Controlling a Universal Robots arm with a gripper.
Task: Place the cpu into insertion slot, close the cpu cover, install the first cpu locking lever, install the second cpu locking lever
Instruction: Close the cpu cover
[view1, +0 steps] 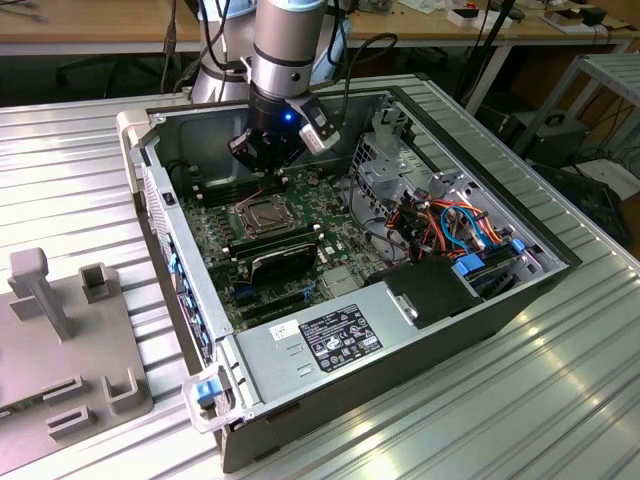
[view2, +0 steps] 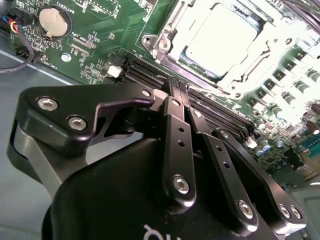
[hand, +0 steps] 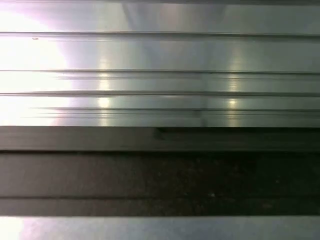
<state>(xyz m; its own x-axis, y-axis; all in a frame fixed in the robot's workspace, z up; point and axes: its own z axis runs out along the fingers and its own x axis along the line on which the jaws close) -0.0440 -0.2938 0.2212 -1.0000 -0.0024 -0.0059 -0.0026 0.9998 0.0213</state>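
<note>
cpu (view2: 220, 37) sits in the insertion slot (view2: 151, 43), silver top up. cpu cover (view2: 235, 82) lies flat, its frame round the chip and the chip showing through the window. Can't tell how the locking levers stand.

Slot is on the green motherboard (view1: 215, 225), in the part nearer the open computer case's (view1: 420, 385) far wall. Black memory slots (view2: 150, 70) run between the socket and the gripper in the second wrist view. A coin cell battery (view2: 54, 22) sits near that board's edge.

gripper (view2: 175, 92) hangs over the board just beside the socket, on its far side in the exterior view. Fingers (view2: 177, 130) are together at the tips, with nothing seen between them.

Labelled power supply (view1: 325, 335) fills the case's near corner. Orange and blue cables (view1: 455, 225) bunch toward the exterior view's right. The case lies on a ribbed aluminium table (view1: 560, 400), and a grey fixture (view1: 60, 330) stands by the table's edge at the exterior view's left.
</note>
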